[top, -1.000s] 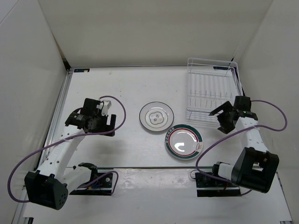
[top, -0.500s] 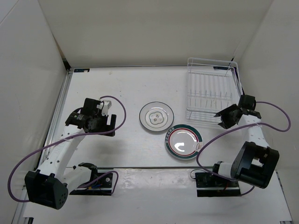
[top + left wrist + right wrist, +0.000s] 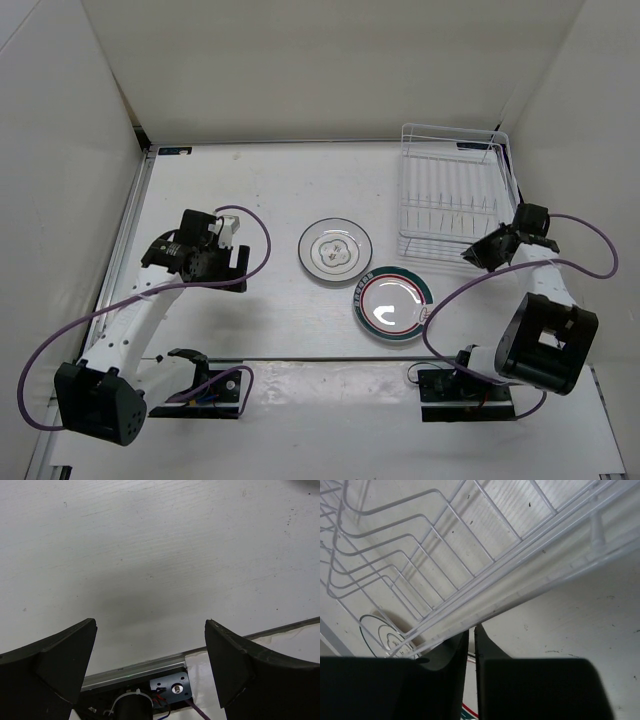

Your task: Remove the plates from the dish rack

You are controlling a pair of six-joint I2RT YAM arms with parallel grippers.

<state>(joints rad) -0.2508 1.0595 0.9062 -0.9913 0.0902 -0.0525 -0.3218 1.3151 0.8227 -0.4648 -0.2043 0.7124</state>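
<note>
The white wire dish rack (image 3: 404,190) stands at the back right with no plate between its dividers. Two plates lie flat on the table left of it and in front of it. One is plain with a flower centre (image 3: 335,250), the other has a dark green rim and red ring (image 3: 393,304). My right gripper (image 3: 480,251) is shut at the rack's near right corner, just under its lower wires (image 3: 485,575), with nothing between its fingers (image 3: 471,635). My left gripper (image 3: 234,256) hangs open over bare table (image 3: 150,645), well left of the plates.
White walls close in the table on the left, back and right. A metal rail (image 3: 135,672) runs along the near edge by the arm bases. Purple cables loop from both arms. Through the rack wires I see part of the plain plate (image 3: 377,635).
My right gripper went from wide open to shut and drew back to the right, nearer the rack's near corner. The left arm and both plates have not moved.
</note>
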